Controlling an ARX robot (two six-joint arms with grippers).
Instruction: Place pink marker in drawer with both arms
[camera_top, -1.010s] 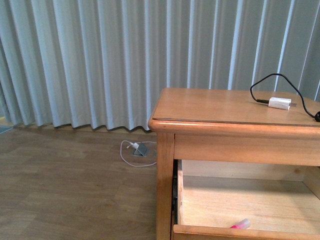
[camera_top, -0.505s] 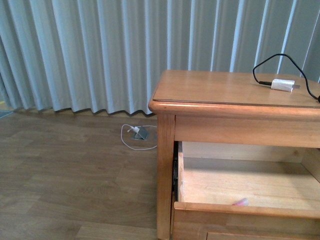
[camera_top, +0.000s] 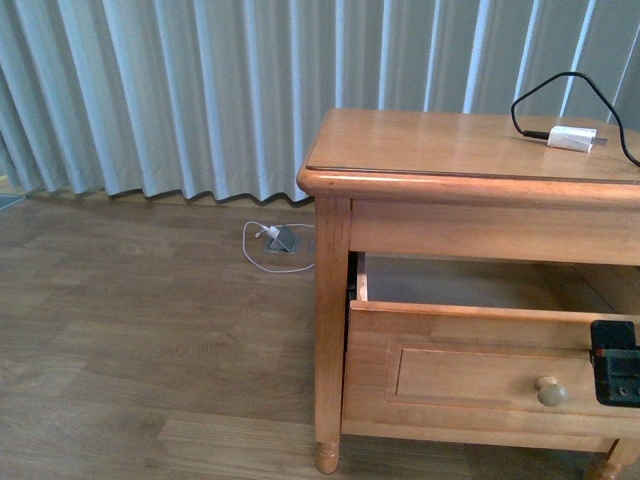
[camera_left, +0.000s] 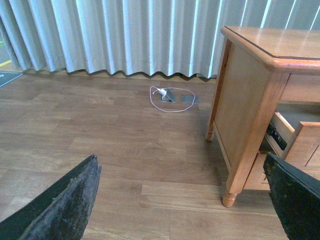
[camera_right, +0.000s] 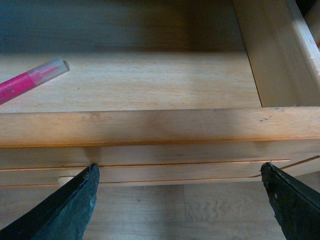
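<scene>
Showed right gripper (camera_right: 178, 167) spread wide, gripping nothing, at the front of the drawer (camera_right: 150, 125), just beside one round knob (camera_top: 551, 391). Found one pink marker (camera_right: 27, 80) lying flat on the drawer's floor, clear of both grippers. Caught left gripper (camera_left: 181, 159) likewise gaping, empty, over wood floor (camera_left: 100, 130). Counted one white charger (camera_top: 572, 138) atop the nightstand (camera_top: 430, 145).

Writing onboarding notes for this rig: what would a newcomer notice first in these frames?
The pink marker lying on the floor of the open drawer, seen in the right wrist view, stands out most against the pale wood. Next, the right gripper hangs open, its jaws spread wide just in front of the drawer. A white charger sits on the cabinet top, toward the right in the front view.
</scene>
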